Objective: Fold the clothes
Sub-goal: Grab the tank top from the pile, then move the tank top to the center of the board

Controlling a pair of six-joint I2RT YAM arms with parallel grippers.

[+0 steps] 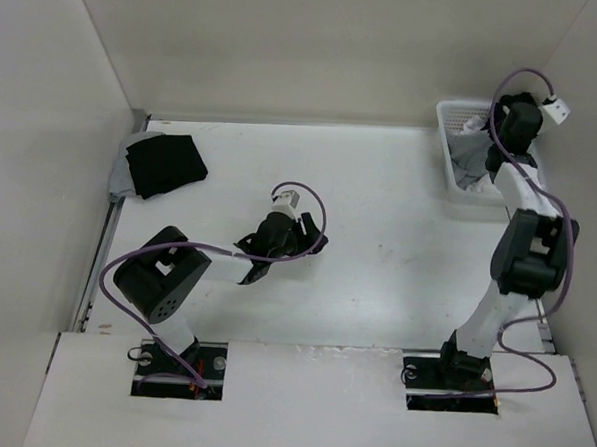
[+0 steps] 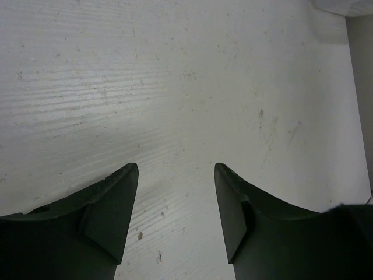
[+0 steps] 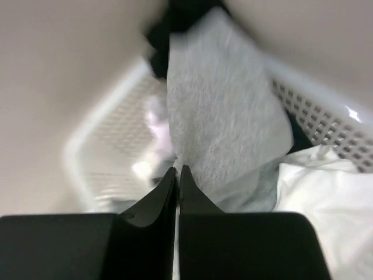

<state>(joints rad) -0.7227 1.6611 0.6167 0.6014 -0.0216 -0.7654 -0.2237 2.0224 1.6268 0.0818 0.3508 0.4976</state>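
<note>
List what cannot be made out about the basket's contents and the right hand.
1. Grey T-shirt: right wrist view is partly blurred; only one fold shows above the basket.
2. Right hand: in the top view, hidden under its own arm.
3. White cloth: right wrist view, cut off by the right edge.
4. Dark item behind the T-shirt: blurred, mostly covered.

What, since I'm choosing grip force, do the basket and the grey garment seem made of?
Basket: white plastic, probably rigid, with a slight sheen; moulded lattice walls. Grey garment: seemingly soft, matte knit fabric; fuzzy surface, limp folds.
</note>
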